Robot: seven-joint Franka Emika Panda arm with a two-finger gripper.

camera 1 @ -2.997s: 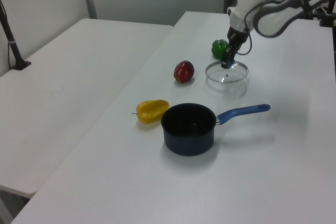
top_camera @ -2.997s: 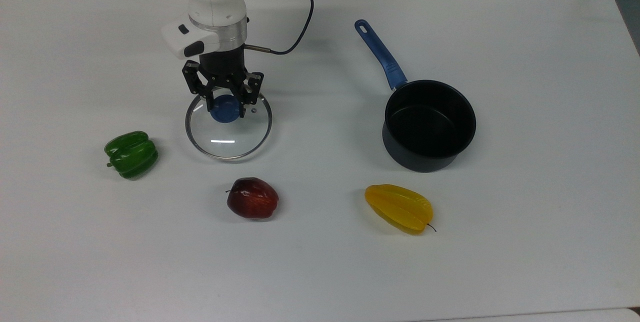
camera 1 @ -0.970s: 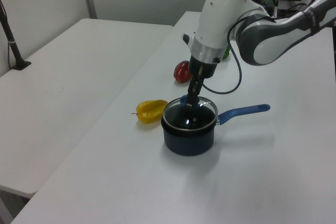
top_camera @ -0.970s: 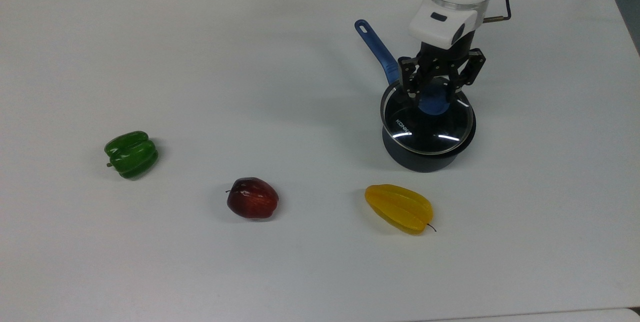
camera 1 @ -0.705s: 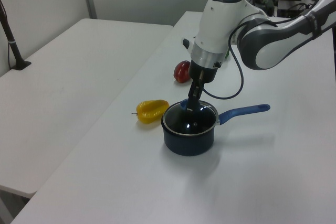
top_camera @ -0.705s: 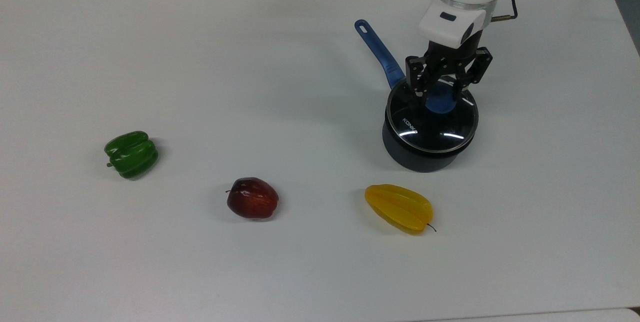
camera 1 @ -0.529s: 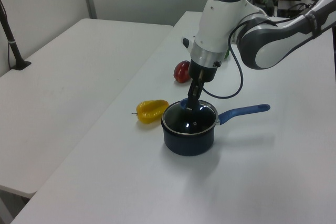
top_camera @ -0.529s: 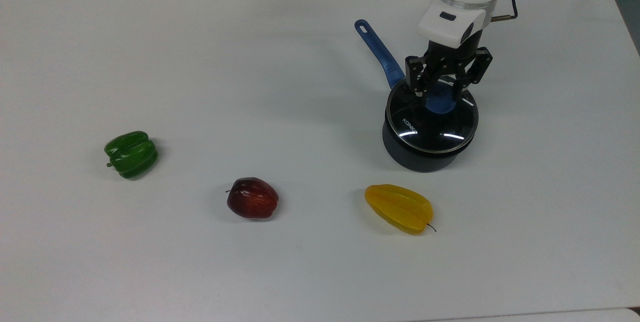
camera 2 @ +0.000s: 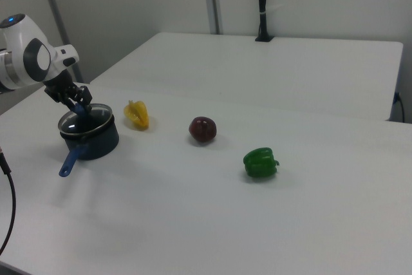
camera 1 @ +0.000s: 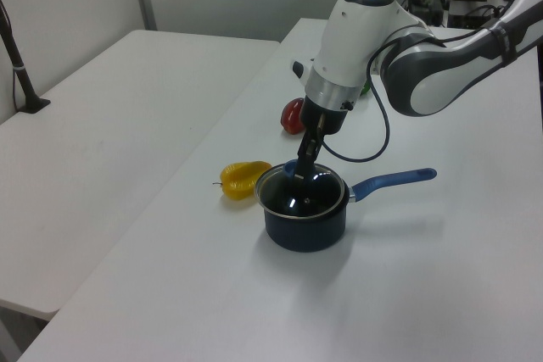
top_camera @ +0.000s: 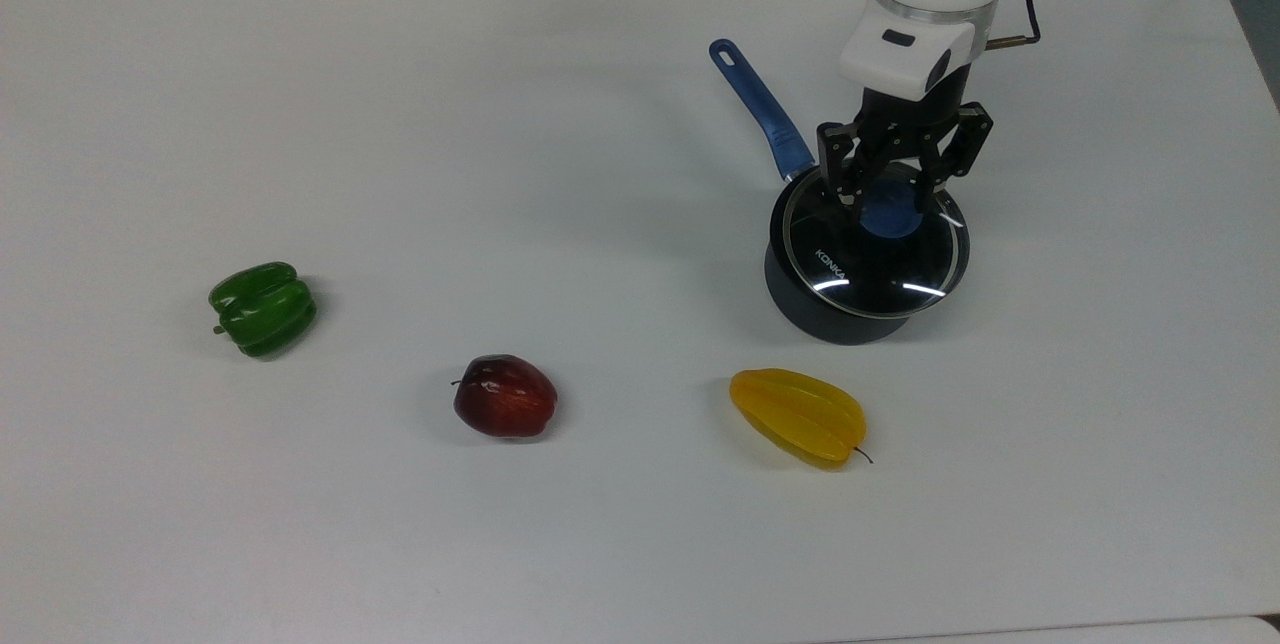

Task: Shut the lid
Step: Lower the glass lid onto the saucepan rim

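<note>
Pinching the blue knob (top_camera: 889,214) between its fingers (top_camera: 853,186), the gripper (top_camera: 893,196) holds the lid (top_camera: 876,259) over the pot (top_camera: 838,316). The lid sits slightly off-centre, shifted toward the top view's right, so a crescent of the pot's dark wall shows on the top view's left; whether the rim rests on the pot cannot be told. The pot's blue handle (top_camera: 759,110) points up and to the top view's left. On the white surface (top_camera: 500,124), a yellow starfruit (top_camera: 798,416) lies near the pot, a red apple (top_camera: 505,396) further toward the top view's left, and a green pepper (top_camera: 262,308) well apart beyond it. In the left view the lid (camera 1: 301,194) looks tilted above the pot (camera 1: 305,226).
</note>
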